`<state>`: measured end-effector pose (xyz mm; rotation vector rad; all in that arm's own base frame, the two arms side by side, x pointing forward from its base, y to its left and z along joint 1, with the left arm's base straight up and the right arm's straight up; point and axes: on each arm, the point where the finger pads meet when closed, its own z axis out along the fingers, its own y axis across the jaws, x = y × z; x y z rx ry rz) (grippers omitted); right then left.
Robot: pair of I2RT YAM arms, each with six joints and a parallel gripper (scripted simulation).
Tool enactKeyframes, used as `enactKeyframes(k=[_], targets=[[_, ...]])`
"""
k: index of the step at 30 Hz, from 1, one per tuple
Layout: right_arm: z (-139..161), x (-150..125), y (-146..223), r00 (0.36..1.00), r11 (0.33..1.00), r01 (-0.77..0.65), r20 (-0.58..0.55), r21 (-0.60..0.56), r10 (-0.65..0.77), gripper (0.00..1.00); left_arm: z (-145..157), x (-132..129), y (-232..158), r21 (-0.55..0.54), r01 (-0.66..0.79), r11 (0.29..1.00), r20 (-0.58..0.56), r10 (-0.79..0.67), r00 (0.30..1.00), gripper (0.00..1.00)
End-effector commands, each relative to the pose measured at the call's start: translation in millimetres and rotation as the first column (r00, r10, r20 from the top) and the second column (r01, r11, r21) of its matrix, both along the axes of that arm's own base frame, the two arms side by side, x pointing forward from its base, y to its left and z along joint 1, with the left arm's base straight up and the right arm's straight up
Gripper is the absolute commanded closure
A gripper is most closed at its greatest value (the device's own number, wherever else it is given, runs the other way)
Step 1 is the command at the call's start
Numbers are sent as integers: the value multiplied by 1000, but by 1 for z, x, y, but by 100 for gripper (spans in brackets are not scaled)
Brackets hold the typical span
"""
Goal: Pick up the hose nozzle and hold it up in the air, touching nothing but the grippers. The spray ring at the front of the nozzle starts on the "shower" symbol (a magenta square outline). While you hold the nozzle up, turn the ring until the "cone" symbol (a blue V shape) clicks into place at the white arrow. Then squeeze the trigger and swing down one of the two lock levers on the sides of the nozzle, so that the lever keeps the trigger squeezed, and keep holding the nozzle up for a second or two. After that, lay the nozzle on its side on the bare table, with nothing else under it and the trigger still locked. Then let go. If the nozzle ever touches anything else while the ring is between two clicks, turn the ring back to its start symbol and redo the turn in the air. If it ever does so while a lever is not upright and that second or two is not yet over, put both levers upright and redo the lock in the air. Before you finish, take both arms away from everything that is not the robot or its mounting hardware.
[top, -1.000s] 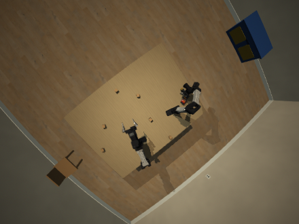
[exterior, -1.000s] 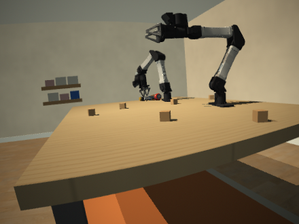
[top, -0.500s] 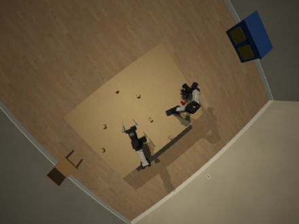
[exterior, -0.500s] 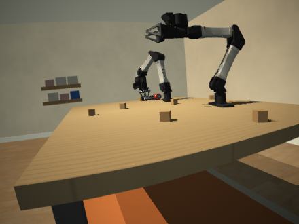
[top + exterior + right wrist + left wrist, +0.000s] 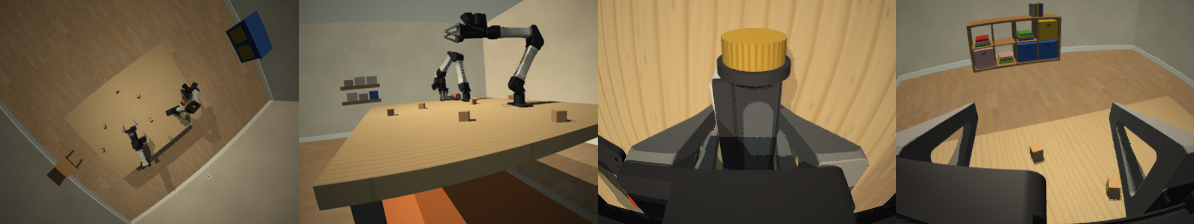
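The hose nozzle lies on the table, with a red front and a yellow ribbed end cap on its dark handle. My right gripper points down and is shut on the handle, one finger on each side. A sliver of the white trigger shows close along the handle's left edge. My left gripper is open and empty, high above the table and far from the nozzle. The spray ring's symbols, the white arrow and the lock levers cannot be made out.
Several small wooden cubes, such as one cube and another cube, stand scattered on the table. The nozzle lies close to the right arm's base, near a table edge. A shelf unit stands far off by the wall.
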<state>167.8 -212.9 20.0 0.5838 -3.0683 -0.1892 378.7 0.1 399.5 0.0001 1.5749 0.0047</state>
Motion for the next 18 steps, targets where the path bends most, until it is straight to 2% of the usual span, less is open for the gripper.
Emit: enactKeyframes(k=[1, 7, 8, 18], targets=[[9, 4, -3, 1000, 1000, -6, 11, -23, 6, 64, -2, 7, 1, -5, 1, 1000, -15, -1, 1000, 0], [9, 4, -3, 1000, 1000, -6, 11, -23, 6, 64, -2, 7, 1, -5, 1, 1000, -15, -1, 1000, 0], [20, 5, -5, 1000, 999, -6, 21, -36, 6, 64, -2, 7, 1, -5, 1, 1000, -15, -1, 1000, 0], [33, 1, -1, 1000, 1000, 0, 0, -24, 0, 64, -2, 7, 1, -5, 1, 1000, -15, -1, 1000, 0]])
